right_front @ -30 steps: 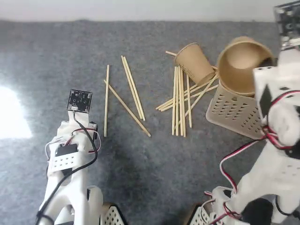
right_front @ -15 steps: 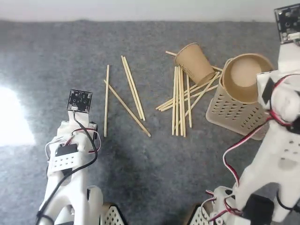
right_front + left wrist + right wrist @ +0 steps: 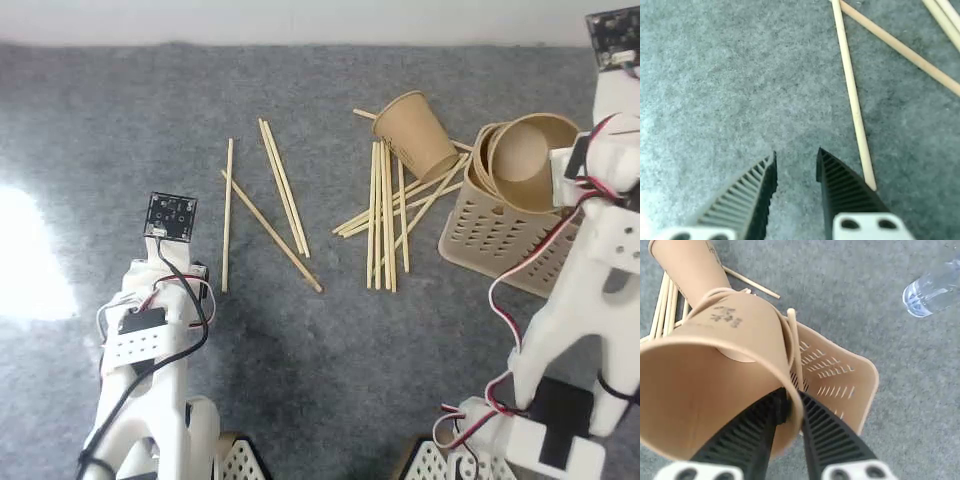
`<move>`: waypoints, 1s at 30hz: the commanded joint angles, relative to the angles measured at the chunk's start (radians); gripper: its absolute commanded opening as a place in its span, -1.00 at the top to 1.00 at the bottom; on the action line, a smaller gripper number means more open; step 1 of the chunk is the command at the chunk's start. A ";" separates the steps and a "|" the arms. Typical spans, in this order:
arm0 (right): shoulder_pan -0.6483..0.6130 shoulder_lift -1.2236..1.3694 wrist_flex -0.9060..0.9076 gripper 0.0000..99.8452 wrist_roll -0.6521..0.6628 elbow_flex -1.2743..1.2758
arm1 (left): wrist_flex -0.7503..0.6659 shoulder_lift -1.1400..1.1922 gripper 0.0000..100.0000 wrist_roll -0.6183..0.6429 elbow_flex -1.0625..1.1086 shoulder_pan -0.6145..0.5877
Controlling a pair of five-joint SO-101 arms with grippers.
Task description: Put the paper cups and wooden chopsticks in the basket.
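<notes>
The left gripper is kept low over the mat, fingers slightly parted on nothing, just beside one chopstick; the chopstick pile and a tipped cup are left lying. The held paper cup, rim pinched by the right gripper, has been lowered, tilted, into the basket; release is judged due. The right arm is bent over it.

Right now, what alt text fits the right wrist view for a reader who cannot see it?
The right end effector pinches the rim of a paper cup at the mouth of the basket. Beyond, a second cup lies by wooden chopsticks on grey carpet.
</notes>
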 commanded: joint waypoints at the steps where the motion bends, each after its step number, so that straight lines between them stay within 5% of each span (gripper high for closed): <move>1: 0.002 0.001 0.038 0.56 0.015 -0.002 | -0.025 -0.018 0.73 0.003 -0.007 0.008; 6: 0.008 -0.018 0.039 0.22 0.018 -0.002 | -0.025 -0.018 0.73 0.003 -0.007 0.009; 16: -0.002 -0.252 -0.085 0.22 0.018 -0.046 | -0.025 -0.018 0.73 0.003 -0.007 0.009; 30: -0.031 -0.058 -0.263 0.22 0.018 0.041 | -0.025 -0.018 0.73 0.000 -0.002 0.028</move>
